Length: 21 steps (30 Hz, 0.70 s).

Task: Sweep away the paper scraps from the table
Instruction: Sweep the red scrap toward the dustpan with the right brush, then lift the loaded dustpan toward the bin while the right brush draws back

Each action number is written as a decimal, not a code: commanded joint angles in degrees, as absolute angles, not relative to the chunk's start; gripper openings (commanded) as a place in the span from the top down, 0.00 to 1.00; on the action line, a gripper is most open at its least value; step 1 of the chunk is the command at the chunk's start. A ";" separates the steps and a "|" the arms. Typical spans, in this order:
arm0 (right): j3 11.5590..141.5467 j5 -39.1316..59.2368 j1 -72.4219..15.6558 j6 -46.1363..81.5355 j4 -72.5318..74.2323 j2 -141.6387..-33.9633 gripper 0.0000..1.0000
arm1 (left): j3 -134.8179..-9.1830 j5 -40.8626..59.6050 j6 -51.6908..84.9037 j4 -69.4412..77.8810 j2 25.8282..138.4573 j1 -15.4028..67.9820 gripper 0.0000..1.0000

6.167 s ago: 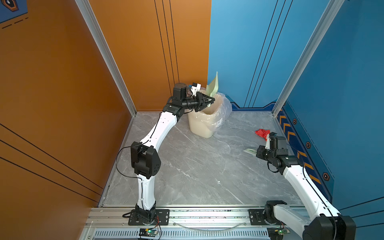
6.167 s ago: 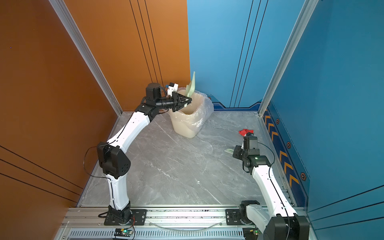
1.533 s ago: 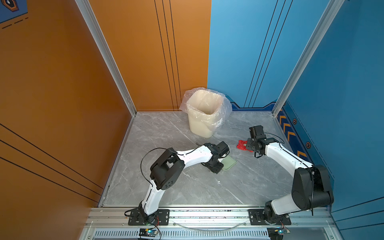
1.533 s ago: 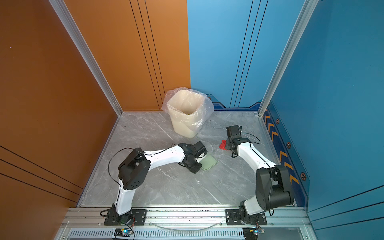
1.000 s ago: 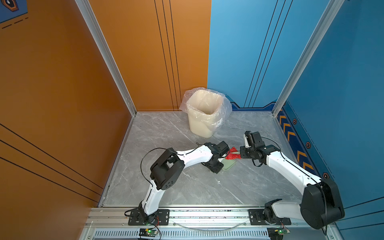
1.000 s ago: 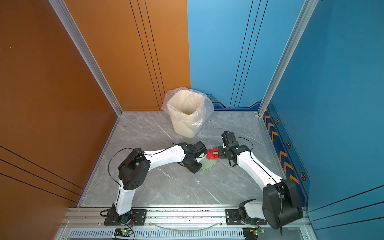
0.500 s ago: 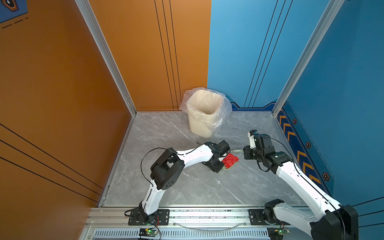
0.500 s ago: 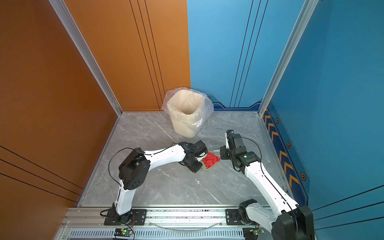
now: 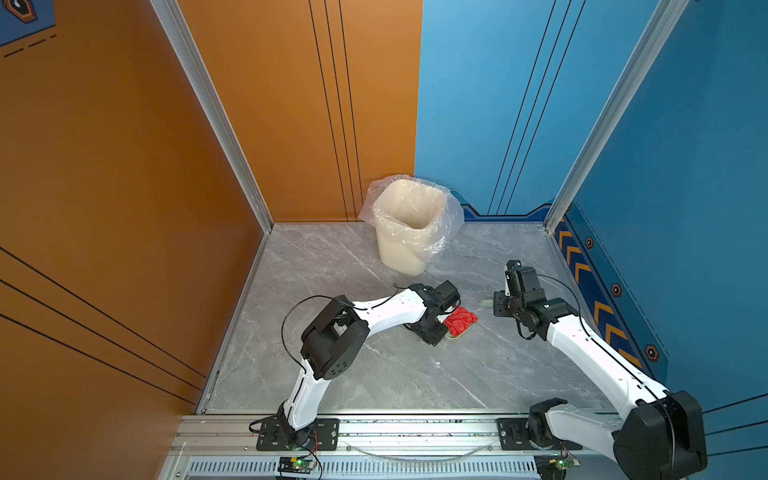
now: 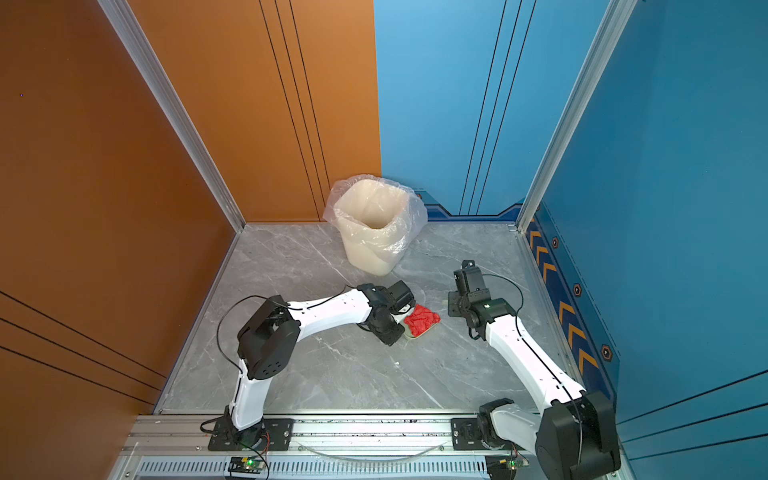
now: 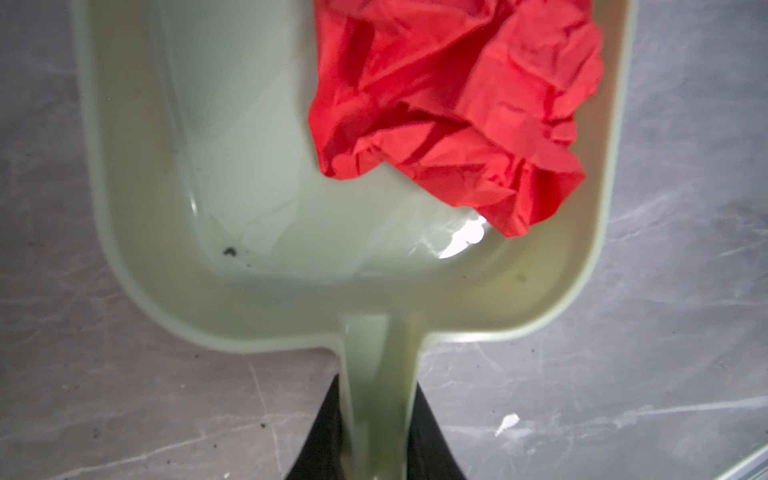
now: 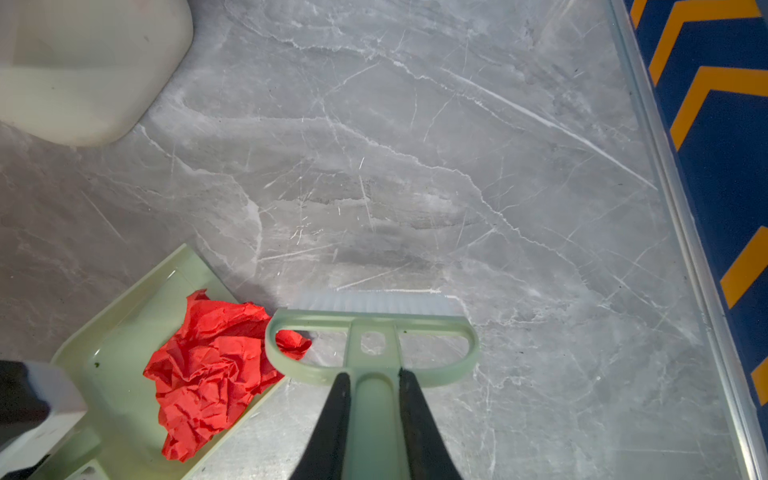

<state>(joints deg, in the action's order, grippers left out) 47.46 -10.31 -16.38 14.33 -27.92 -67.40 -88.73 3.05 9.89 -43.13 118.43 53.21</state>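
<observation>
One crumpled red paper scrap (image 9: 459, 321) (image 10: 422, 320) lies inside the pale green dustpan (image 11: 137, 232), toward its open mouth (image 12: 208, 365). The dustpan (image 12: 116, 345) rests on the grey marble table (image 9: 374, 374). My left gripper (image 11: 378, 386) is shut on the dustpan's handle, low over the middle of the table (image 9: 432, 328). My right gripper (image 12: 372, 382) is shut on the handle of the pale green brush (image 12: 370, 322). The brush's white bristles sit just beside the pan's mouth. In both top views the right gripper (image 9: 500, 305) (image 10: 455, 307) stands right of the pan.
A cream bin (image 9: 409, 232) (image 10: 370, 232) with a clear plastic liner stands at the back of the table, behind the dustpan (image 12: 75, 70). An aluminium rail and a blue wall with orange chevrons (image 12: 706, 124) run along the right side. A tiny white fleck (image 11: 507, 424) lies near the pan's handle.
The right gripper with the brush pushed the red scrap into the dustpan, then drew back to the right, away from the pan. Before that, the left arm brought the dustpan down from over the bin to the table.
</observation>
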 commanded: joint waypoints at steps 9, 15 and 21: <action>44.65 -1.44 -21.61 12.19 -25.45 -68.19 1.00 | -90.35 2.46 9.86 -44.30 119.19 53.58 1.00; 43.77 -1.03 -21.89 13.21 -22.99 -66.06 1.00 | -90.29 2.49 9.82 -44.21 118.93 53.61 1.00; 44.29 -10.52 -20.16 14.97 -23.99 -63.43 1.00 | -88.39 1.62 9.68 -42.34 116.06 53.60 1.00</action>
